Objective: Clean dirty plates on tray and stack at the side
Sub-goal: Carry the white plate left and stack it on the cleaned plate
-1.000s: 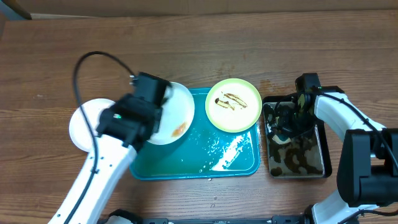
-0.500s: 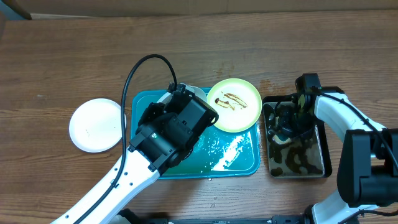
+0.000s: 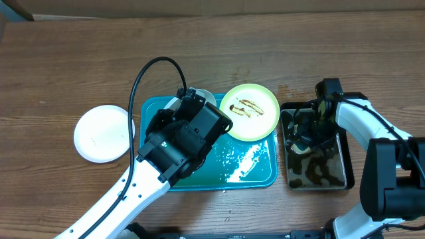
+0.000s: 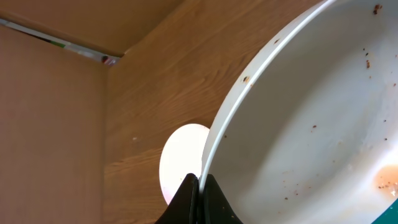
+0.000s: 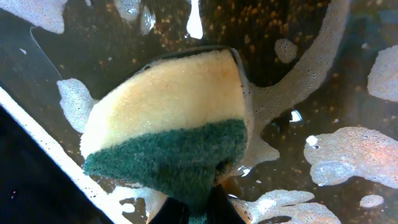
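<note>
Wooden bench (image 3: 265,40) fills the overhead view, with the teal tray (image 3: 255,174) in the middle, its floor wet and shiny.

One white plate (image 3: 101,133) lies alone on the bench to the left of the tray. It looks clean, so I judge that it is the first of the stack.

The left arm (image 3: 182,136) hangs over the left part of the tray. Its jaws are pressed together on the rim of a second white plate (image 4: 323,124), held tilted. This plate has small brown specks and an orange smear (image 4: 385,180) near its edge, so it is not finished.

The yellow-green plate (image 3: 249,111) rests at the far right corner of the tray and partly over its rim. Brown sauce streaks cross its middle; it seems untouched.

The right arm (image 3: 358,119) reaches into the black pan (image 3: 317,188) just beside the tray. Its jaws pinch a yellow and green sponge (image 5: 168,118) in foamy brown water.

By my judgement about one third is done. The held plate needs more wiping, then the yellow-green one, and both must go on the stack.
</note>
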`<state>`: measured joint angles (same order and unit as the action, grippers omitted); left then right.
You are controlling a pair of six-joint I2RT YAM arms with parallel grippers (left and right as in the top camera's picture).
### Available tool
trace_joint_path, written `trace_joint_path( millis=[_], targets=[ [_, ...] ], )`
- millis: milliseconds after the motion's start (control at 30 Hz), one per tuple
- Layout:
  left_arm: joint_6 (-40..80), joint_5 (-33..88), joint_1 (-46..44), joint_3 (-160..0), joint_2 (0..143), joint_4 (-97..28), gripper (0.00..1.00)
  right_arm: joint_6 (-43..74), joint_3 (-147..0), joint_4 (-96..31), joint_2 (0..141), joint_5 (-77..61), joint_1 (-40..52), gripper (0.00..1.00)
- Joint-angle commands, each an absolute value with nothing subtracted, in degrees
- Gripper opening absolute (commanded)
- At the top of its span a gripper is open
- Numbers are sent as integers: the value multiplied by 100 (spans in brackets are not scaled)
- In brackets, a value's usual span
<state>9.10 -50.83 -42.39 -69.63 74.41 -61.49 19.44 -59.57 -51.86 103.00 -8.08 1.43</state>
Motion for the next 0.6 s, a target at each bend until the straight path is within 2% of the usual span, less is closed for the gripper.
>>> trace_joint_path(
  millis=[0, 300, 467, 567],
  targets=[
    [1122, -5269, -4235, -7061, 7393, -6134, 4, 1920, -5806, -5194, 10318, -849, 132, 4],
    [1468, -4987, -3962, -7061, 7393, -6147, 4, 1920, -5806, -5192, 10318, -849, 132, 4],
    [1463, -3531, -2915, -7061, 7393, -6145, 4, 1920, -5806, -5194, 10318, -849, 132, 4],
    [1457, -2414, -1870, -7063, 7393, -6123, 4, 1920, -5806, -5212, 10318, -849, 132, 4]
  ],
)
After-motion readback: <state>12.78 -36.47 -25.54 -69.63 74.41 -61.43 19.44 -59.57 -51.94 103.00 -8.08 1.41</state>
